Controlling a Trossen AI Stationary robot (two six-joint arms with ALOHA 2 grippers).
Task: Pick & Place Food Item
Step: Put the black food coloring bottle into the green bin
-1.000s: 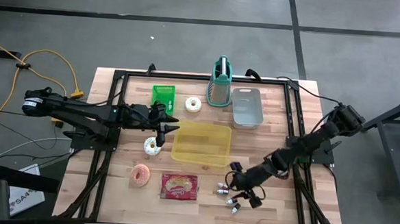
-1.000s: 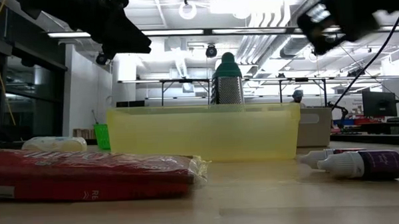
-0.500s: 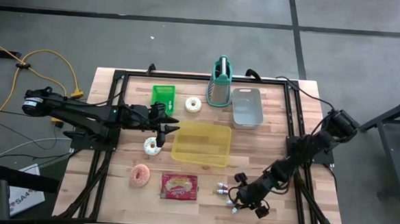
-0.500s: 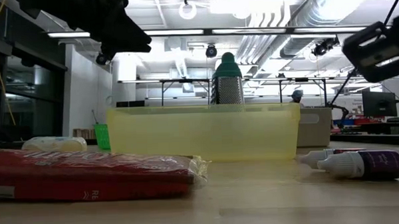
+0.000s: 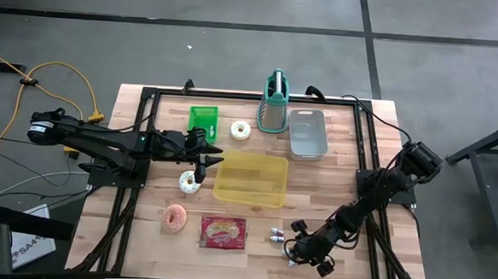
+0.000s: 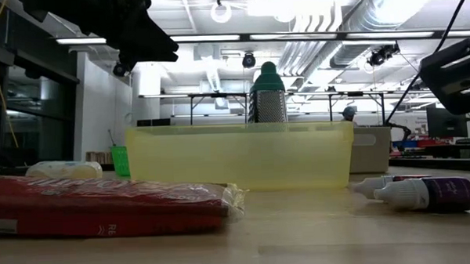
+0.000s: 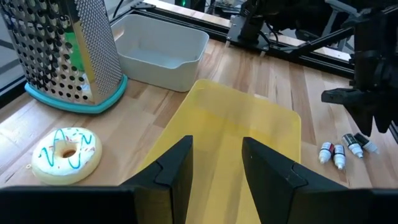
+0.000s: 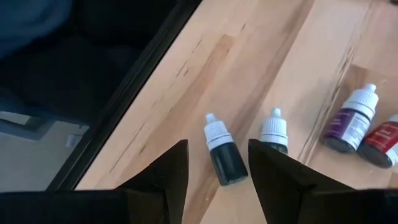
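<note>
My left gripper hangs open over the left end of the yellow bin, with nothing between its fingers. Food lies flat on the table: a white iced donut, a second white donut, a pink donut and a red snack packet. My right gripper is open above several small dropper bottles near the table's front right. It touches none of them.
A green basket, a metal grater on a teal base and a grey bin stand along the far side. A black frame rail runs beside the right arm.
My right gripper has gone down and toward the table's near edge, ending over the dropper bottles, with its fingers still apart. Nothing on the table has moved.
</note>
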